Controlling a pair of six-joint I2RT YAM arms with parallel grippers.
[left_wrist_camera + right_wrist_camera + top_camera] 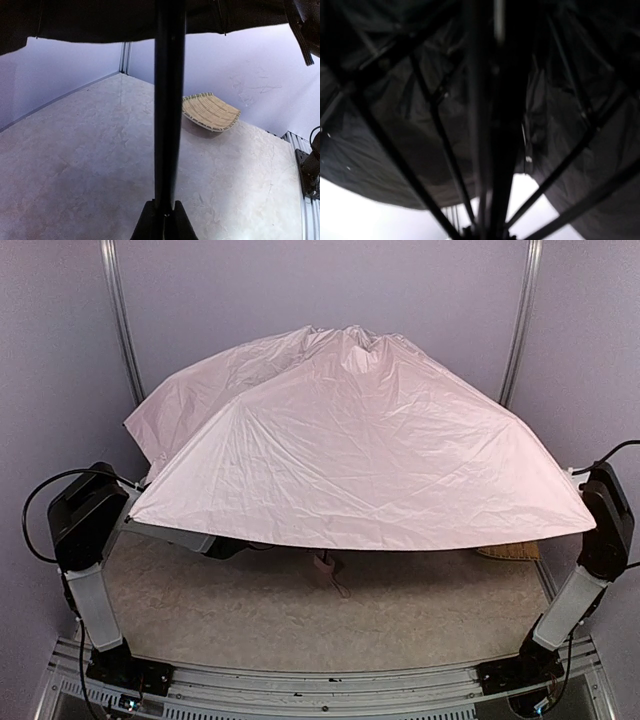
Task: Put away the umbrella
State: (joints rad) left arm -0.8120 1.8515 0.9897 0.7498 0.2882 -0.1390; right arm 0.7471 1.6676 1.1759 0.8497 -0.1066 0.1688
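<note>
1. Nearest the left wrist lens: left fingers (155, 222), pressed together on the thin black shaft (167, 100) of the umbrella (360, 470). Runs straight up from that pinch into the dark lining (90, 20).
2. Hangs open above the worktop (250, 615), clear of its surface, with the canopy (450, 490) spread from near the left edge to the right edge and back toward the far edge.
3. Of the right fingers: lost in the gloom at the bottom of the right wrist view, among black ribs (436, 127) and lining. Cannot tell whether spread or pinching anything.
4. Materials: pale pink fabric outside, matte and finely creased, black inside. Thin, straight, rod-like ribs. Smooth, slightly glossy shaft.
5. Handling, as a judgement: probably light, yet bulky and floppy at the rim, and apt to sway when moved. Soft fabric, poor to grip. Slender ribs, likely easy to bend. Best taken by the stiff shaft, and at the collar where the ribs gather, though not clearly seen here. Slick-looking shaft, so calls for a firm pinch.
6. Elsewhere: woven straw mat (210, 112), edges curled upward, by the right edge of the worktop, well apart from the shaft. Beige, marbled, smooth worktop.
</note>
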